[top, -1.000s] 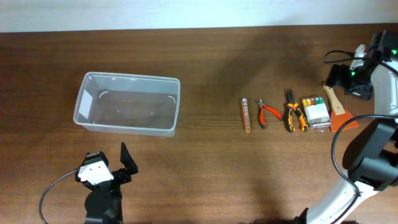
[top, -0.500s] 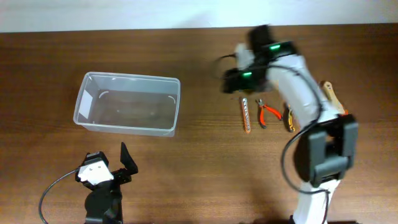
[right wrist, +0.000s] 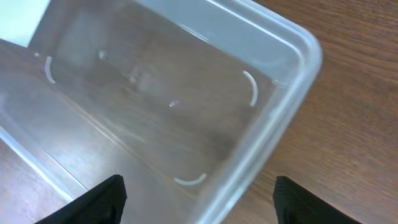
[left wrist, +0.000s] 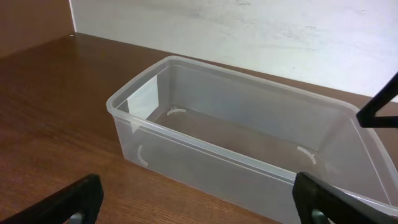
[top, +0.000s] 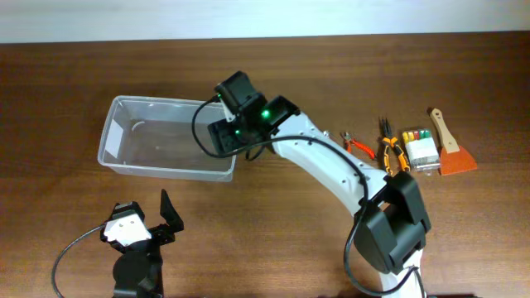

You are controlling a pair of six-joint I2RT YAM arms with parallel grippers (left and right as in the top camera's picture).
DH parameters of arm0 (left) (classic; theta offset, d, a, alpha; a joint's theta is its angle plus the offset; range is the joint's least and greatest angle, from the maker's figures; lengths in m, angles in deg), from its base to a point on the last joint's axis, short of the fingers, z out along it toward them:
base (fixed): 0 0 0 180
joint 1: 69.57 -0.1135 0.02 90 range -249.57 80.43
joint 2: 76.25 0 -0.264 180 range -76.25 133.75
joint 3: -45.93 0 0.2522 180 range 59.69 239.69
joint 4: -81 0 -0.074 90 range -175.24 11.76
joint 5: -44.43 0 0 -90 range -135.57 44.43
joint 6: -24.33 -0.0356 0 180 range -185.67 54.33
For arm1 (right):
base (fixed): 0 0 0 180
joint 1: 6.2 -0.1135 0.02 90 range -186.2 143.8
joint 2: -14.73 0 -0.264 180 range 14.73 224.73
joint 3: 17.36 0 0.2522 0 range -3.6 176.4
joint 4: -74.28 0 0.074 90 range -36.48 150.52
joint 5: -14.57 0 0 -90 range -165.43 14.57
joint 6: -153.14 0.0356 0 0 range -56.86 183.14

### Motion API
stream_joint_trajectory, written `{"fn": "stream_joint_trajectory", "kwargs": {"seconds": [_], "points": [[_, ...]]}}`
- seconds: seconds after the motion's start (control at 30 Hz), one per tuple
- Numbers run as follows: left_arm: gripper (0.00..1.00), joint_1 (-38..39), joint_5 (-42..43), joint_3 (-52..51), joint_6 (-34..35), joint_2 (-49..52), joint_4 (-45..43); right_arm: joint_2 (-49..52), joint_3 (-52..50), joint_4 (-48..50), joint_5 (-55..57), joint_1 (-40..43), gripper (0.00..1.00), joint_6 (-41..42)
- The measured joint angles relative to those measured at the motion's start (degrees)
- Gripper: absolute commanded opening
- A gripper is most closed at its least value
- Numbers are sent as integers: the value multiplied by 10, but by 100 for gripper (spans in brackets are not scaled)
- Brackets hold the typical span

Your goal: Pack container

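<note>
Hovering over the clear plastic container [top: 166, 101], our right fingers [right wrist: 106, 199] spread empty; left fingers [left wrist: 68, 202], near the counter's [top: 248, 240] front edge, also gape.

This looks like a robotics lab bench, not a home or a kitchen. A dark wood-grain desk [top: 281, 240] runs up to a plain white wall [left wrist: 249, 31]. Two white-and-black robot arms stand at its near edge. The right arm [top: 327, 165] shows small green indicator lights [top: 265, 114] glowing near its wrist. A black cable [top: 62, 261] loops out from the left arm [top: 132, 248]. The things are set out like a trial: a neat row of small pliers [top: 358, 147], larger orange-handled pliers [top: 391, 153], a little clear case [top: 420, 149] and a scraper [top: 451, 149], well apart from one clear plastic container [top: 149, 136].
</note>
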State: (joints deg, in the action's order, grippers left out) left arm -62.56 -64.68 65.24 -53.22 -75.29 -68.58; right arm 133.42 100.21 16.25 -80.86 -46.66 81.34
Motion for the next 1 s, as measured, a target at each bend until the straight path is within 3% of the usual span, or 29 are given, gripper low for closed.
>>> {"fn": "stream_joint_trajectory", "kwargs": {"seconds": [0.43, 1.0], "points": [[99, 0, 0, 0, 0, 0, 0, 72, 0, -70, 59, 7, 51, 55], [99, 0, 0, 0, 0, 0, 0, 72, 0, -212, 68, 84, 52, 86]]}}
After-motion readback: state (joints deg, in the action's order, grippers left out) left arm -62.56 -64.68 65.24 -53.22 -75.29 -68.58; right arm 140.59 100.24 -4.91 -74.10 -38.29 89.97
